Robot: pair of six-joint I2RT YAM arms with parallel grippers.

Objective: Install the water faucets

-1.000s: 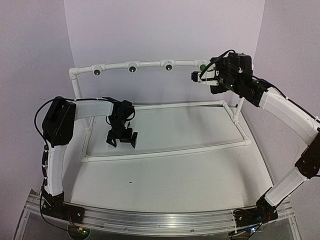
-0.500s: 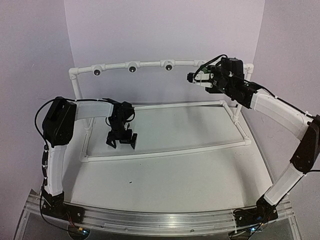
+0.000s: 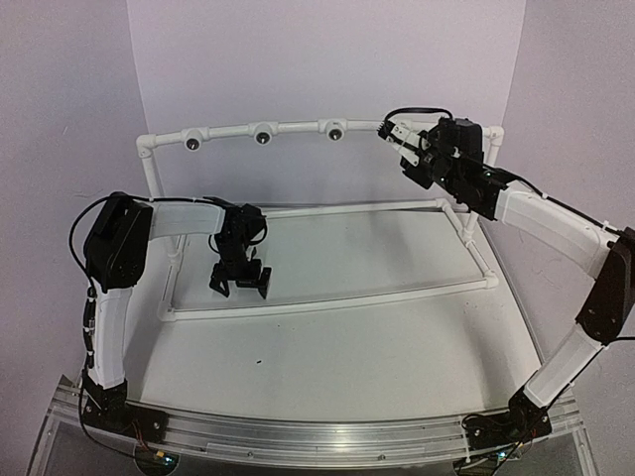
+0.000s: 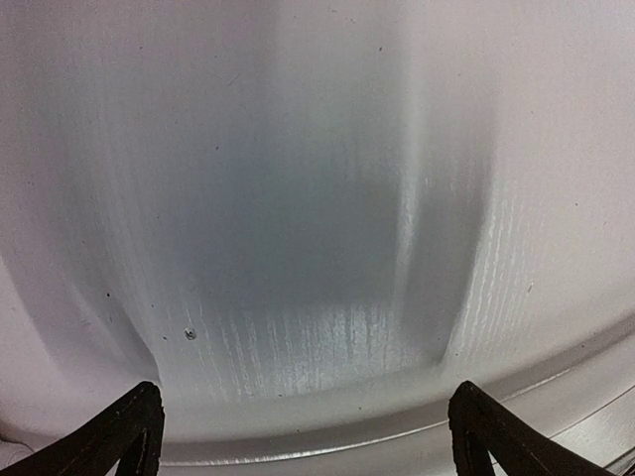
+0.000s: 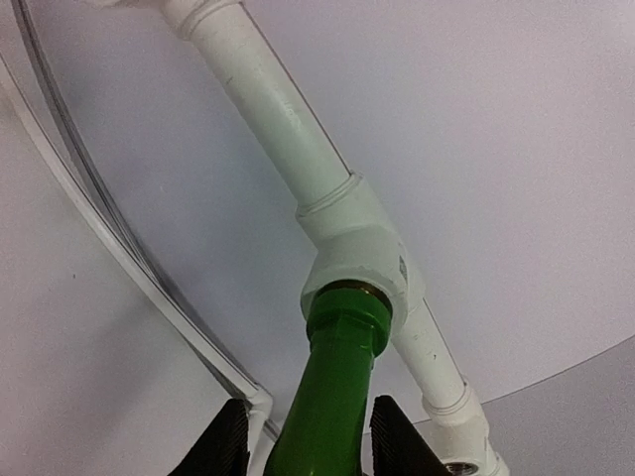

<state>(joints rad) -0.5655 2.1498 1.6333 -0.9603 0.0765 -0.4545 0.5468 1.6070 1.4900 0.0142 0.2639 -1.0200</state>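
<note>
In the right wrist view the green water faucet points up into a white tee fitting on the pipe, its collar against the fitting's mouth. My right gripper brackets the faucet's body; its black fingers stand close on both sides, and a sliver of background shows on the left. From above, the right gripper is at the right end of the raised pipe rail and hides the faucet. My left gripper hangs open and empty just above the table, its fingertips wide apart.
The rail carries three more tee fittings with dark holes. A white pipe frame lies on the table under both arms, and posts hold up the rail. White walls stand close behind and beside it.
The right gripper moved left along the rail to the faucet, turned its wrist, and its jaws narrowed around the green body. The left arm stayed put.
</note>
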